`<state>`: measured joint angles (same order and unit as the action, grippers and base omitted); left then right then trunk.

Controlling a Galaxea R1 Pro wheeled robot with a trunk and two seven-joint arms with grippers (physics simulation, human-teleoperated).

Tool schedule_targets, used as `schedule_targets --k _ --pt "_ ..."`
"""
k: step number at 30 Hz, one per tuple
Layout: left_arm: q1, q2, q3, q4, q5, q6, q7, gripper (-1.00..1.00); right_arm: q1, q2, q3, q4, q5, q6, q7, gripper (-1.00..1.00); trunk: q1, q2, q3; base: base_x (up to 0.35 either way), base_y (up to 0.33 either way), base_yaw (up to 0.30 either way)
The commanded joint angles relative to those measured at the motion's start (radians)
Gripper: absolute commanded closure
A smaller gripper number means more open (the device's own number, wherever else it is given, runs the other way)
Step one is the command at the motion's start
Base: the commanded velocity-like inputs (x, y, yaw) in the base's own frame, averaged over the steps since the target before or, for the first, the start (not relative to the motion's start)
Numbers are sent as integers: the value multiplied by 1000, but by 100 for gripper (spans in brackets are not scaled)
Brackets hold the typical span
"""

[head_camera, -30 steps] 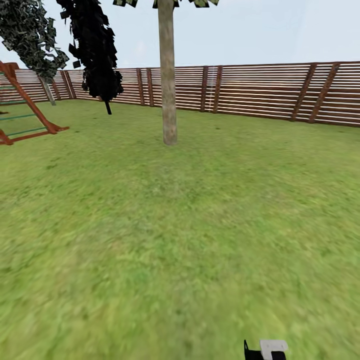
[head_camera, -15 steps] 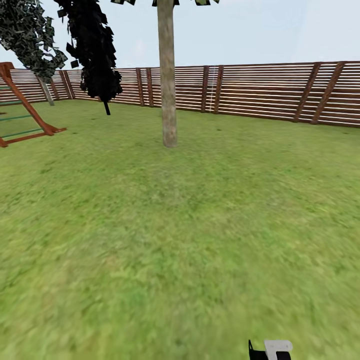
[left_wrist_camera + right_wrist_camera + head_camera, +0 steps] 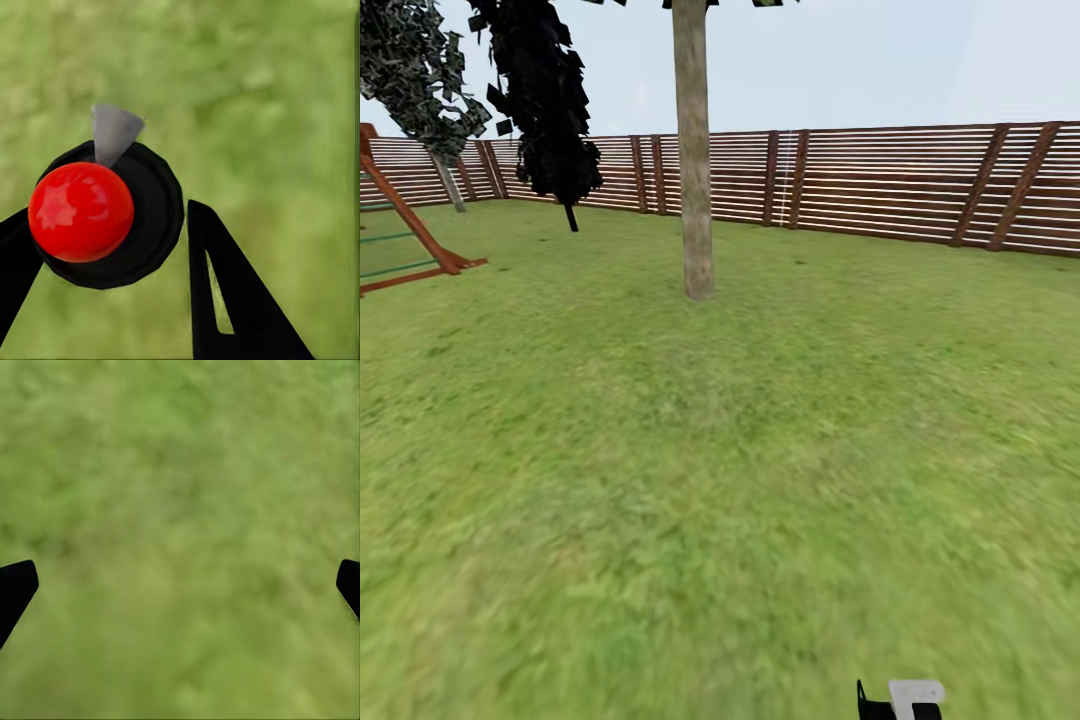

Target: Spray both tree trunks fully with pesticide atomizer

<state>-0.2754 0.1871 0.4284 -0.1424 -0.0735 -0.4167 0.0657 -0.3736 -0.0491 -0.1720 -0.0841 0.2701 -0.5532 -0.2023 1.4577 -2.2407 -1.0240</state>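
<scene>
A tree trunk, thick, pale and mottled, rises from the lawn ahead in the head view, a few leaves showing at the top edge. In the left wrist view the pesticide atomizer, with a red round cap, black body and grey nozzle, sits between the black fingers of my left gripper, which is shut on it above the grass. My right gripper is open, its fingertips far apart over bare grass. A black and white piece of my right arm pokes in at the head view's bottom edge.
A brown slatted fence closes the lawn behind the trunk. A dark bushy tree stands at the back left, with a second leafy tree on a thin pale stem beside it. A red-brown swing frame stands at the left edge.
The whole head view has crept forward toward the trunk, whose base now sits slightly lower, and the swing frame has slid left. The piece of arm holds its place.
</scene>
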Motion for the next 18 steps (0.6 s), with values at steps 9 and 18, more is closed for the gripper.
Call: schedule_targets --k 9,18 --pt "-1 0 1 1 -8 -4 6 100 -1 2 -6 1 9 -4 -5 -100 0 0 -1 338 0 0" --pt "-1 0 1 1 -8 -4 6 100 -1 8 -6 28 6 -1 -7 -100 0 0 -1 338 0 0"
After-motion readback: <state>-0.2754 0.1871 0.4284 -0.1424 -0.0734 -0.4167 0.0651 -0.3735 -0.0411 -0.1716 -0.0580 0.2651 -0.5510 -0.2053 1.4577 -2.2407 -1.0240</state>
